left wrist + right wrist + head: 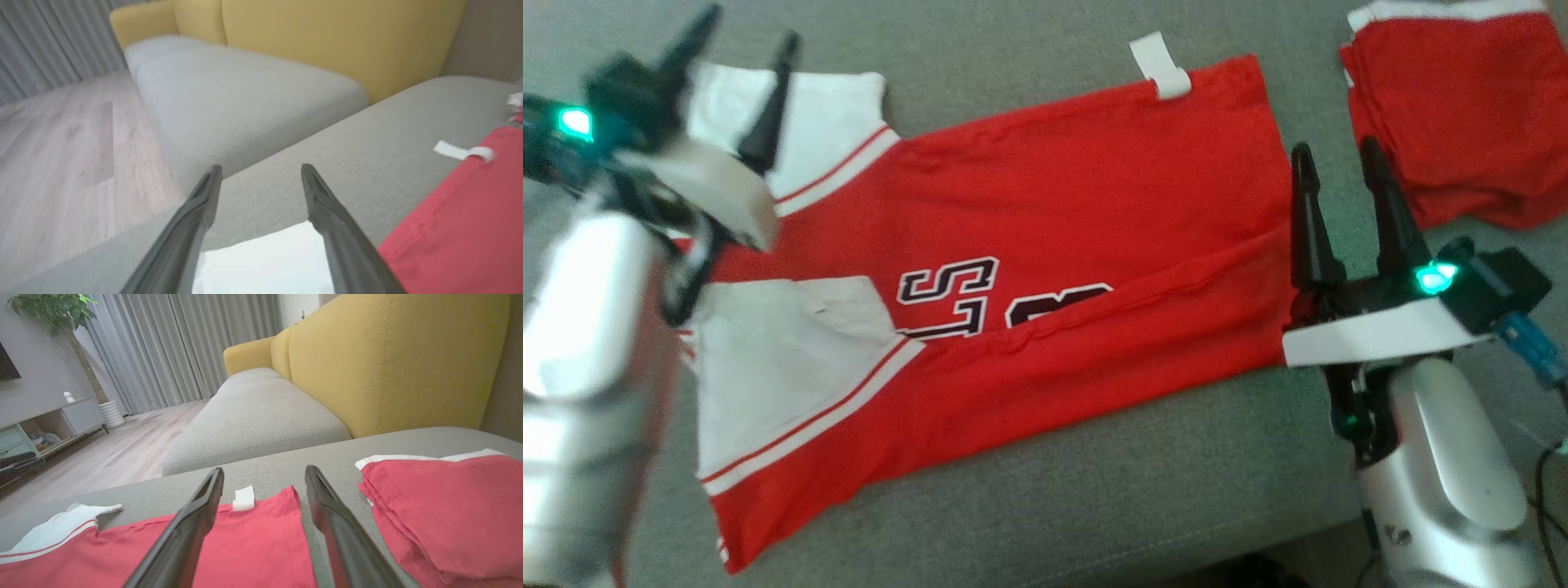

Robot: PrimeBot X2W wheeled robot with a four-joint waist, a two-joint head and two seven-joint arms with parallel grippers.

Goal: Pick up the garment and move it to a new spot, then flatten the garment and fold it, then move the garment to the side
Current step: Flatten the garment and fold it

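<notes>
Red jersey [1045,269], part-folded, spans the grey sofa cushion [1094,490], left gripper [752,24] and right gripper [1334,149] spread empty at its ends. A shallow pinch may catch one layer, undoing the fold

Grey cushion [1094,490]: red jersey [1078,212] spread flat, red pile [1462,106] beside.

Bare grey cushion [1094,490] lies free along the near edge of the jersey [1054,204]. A folded red pile [1462,114] sits just off its right end, and a yellow backrest [388,363] rises beyond.
</notes>
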